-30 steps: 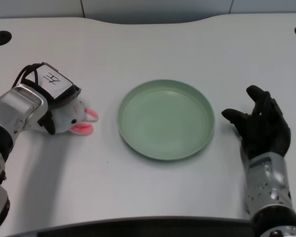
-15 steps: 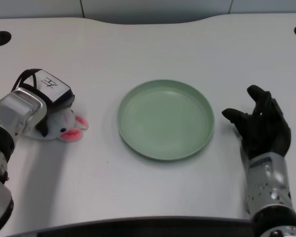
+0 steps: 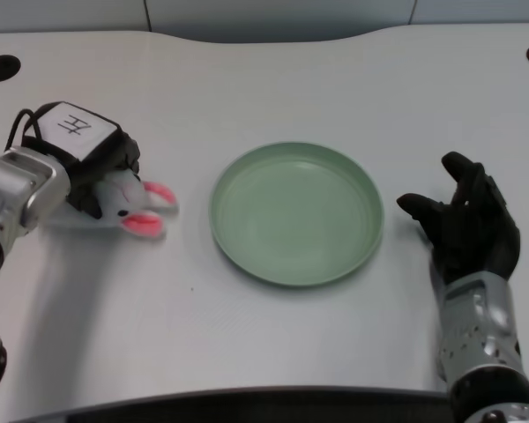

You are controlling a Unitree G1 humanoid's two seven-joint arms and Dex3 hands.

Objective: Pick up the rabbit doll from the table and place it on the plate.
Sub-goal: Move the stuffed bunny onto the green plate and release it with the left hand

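Rabbit doll lay on the white table well to the left of the green plate, its pink ears pointing toward the plate. The left hand covered its body from above, fingers curled around it, apparently gripping it. It looked soft, light and squashy, so a grasp around the plump body seemed safer than the floppy ears.

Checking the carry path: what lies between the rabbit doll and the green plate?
Only bare white table. In the head view, nothing sits between the rabbit doll, held by the left hand, and the plate.
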